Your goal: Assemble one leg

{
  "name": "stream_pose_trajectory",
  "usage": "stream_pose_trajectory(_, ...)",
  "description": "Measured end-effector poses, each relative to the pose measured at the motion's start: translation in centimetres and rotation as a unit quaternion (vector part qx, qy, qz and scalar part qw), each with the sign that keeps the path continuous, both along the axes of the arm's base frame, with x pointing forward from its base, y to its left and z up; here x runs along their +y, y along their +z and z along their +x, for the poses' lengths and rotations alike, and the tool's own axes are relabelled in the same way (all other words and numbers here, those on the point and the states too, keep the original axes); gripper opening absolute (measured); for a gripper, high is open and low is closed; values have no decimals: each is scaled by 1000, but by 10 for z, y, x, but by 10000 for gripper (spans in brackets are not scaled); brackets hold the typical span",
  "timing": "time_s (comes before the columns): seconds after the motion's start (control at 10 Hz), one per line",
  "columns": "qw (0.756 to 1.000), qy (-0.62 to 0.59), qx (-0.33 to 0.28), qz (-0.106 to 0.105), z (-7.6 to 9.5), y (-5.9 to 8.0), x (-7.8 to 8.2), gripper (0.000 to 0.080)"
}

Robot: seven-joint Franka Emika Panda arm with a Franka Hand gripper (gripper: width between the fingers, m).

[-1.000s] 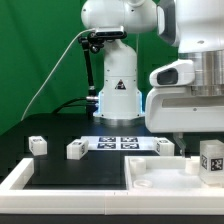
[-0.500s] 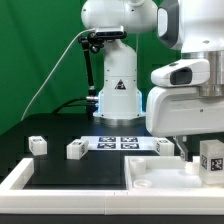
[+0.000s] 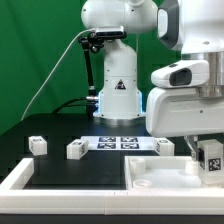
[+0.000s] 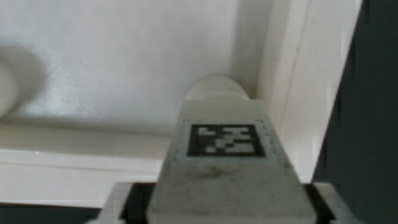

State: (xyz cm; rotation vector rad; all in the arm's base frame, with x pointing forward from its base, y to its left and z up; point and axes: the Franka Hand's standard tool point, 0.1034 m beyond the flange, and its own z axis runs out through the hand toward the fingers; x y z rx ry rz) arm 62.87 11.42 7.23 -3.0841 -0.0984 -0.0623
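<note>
My gripper (image 3: 210,150) is shut on a leg (image 3: 211,158), a small white post with a black-and-white tag, and holds it standing in the white tabletop's socket at its near corner at the exterior view's right. In the wrist view the leg (image 4: 226,150) fills the space between my fingers (image 4: 128,205), pointing down at the tabletop's inner corner beside its raised rim (image 4: 294,70). Three more legs lie on the black table: one (image 3: 37,144) at the left, one (image 3: 76,149) left of centre, one (image 3: 164,146) beside my gripper.
The marker board (image 3: 122,142) lies behind the legs in front of the robot base (image 3: 117,95). A white frame edge (image 3: 20,180) runs along the table's front left. Part of a raised round socket on the tabletop shows in the wrist view.
The gripper has stayed in place, but has turned and closed on the leg. The other legs have not moved.
</note>
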Motion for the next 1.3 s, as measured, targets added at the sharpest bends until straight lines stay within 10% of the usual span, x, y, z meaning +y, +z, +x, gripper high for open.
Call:
stream_pose_trajectory(0.4,971,-237,10,13,-3,-3,4,290)
stream_pose_trajectory(1.3,750,-659,44,44,-4,-4,1,291)
